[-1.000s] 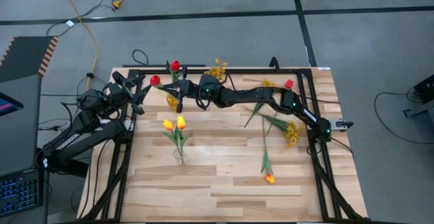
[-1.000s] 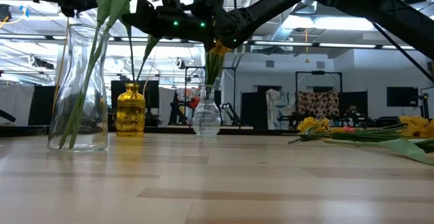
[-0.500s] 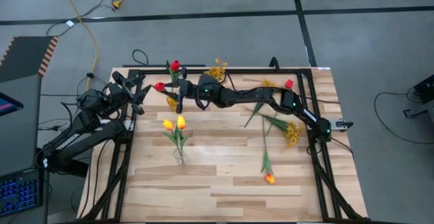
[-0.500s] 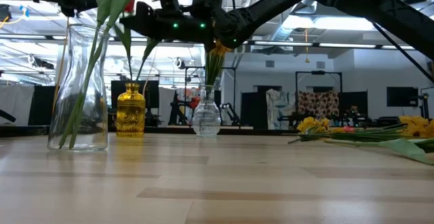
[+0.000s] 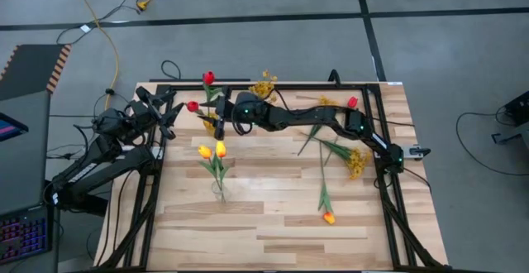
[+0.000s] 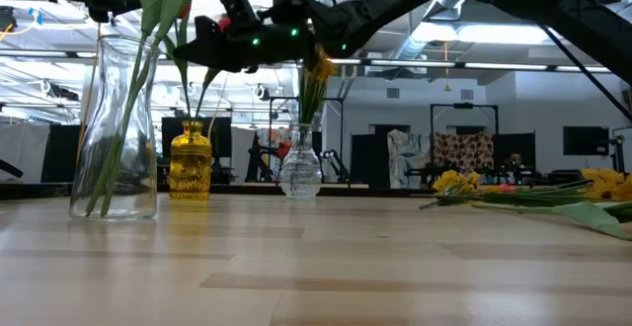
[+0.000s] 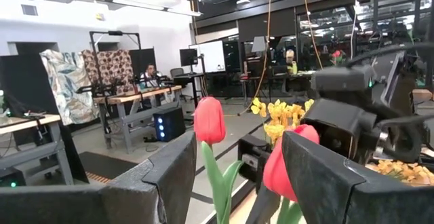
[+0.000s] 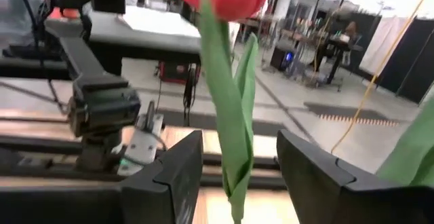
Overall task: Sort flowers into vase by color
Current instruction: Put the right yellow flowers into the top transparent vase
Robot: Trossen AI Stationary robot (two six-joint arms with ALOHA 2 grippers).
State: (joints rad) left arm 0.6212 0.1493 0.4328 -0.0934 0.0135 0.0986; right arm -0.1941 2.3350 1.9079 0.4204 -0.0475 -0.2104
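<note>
Nearest the front edge, one orange tulip [image 5: 328, 217] is seen lying flat on the table [image 5: 273, 240]. Just behind it, to the left, two yellow tulips [image 5: 212, 150] are held upright in a tall clear vase [image 6: 117, 128]. More loose flowers [image 5: 343, 153] are piled at the right side, a mustard spray among them. Further back, the right gripper [image 5: 219, 126] is positioned above the amber vase [image 6: 191, 163], opened around the stem of a red tulip [image 5: 193, 106]. The stem is seen running between the fingers [image 8: 169, 170] in the right wrist view, with the bloom pointing toward the left arm. A second red tulip [image 5: 207, 78] appears to be seated in the amber vase already. A mustard spray [image 5: 264, 83] is stood in a round clear vase [image 6: 300, 173] near the back edge. The left gripper [image 5: 169, 112] is parked off the table's left rear corner, released, with nothing between its fingers [image 7: 169, 176].
</note>
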